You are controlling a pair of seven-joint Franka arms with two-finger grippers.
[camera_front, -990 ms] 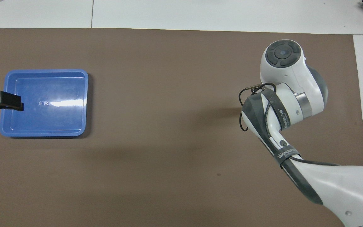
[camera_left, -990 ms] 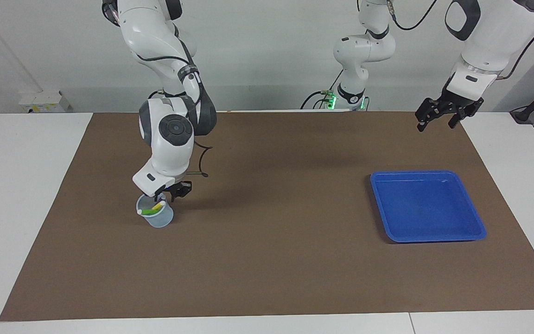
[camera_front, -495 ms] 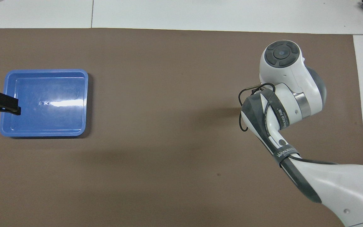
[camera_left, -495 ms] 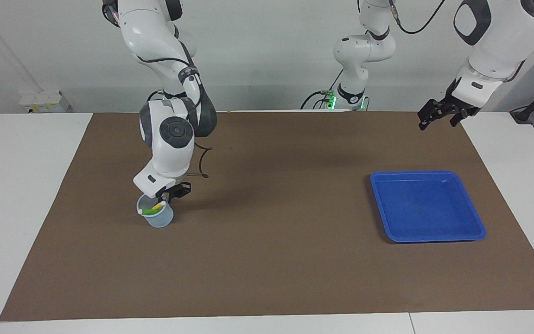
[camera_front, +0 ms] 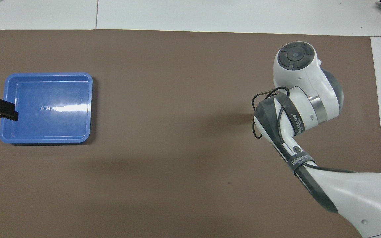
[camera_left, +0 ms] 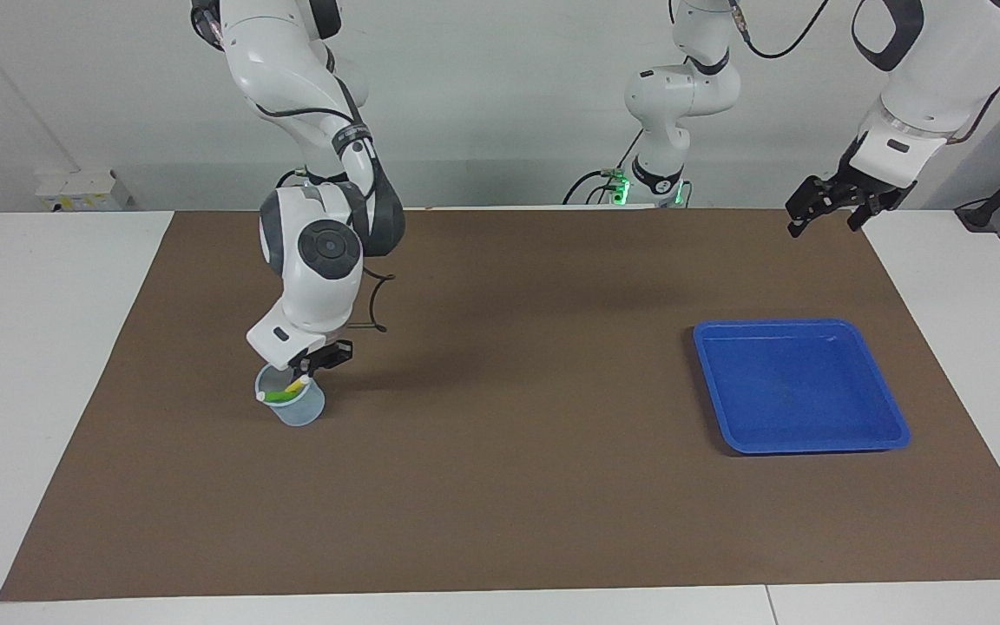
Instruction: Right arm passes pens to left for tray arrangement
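Brown mat (camera_left: 500, 486): lower left, right gripper (camera_left: 316, 363) over cup (camera_left: 293, 406) (pens (camera_left: 285, 391) inside), grip unclear — tray (camera_left: 799, 386) right; left gripper (camera_left: 830, 208) spread, waiting.

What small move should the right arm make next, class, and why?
Probably a short lift straight up. The right gripper sits at the rim of the cup over the pens, the tray holds nothing, and the left gripper waits raised, open.
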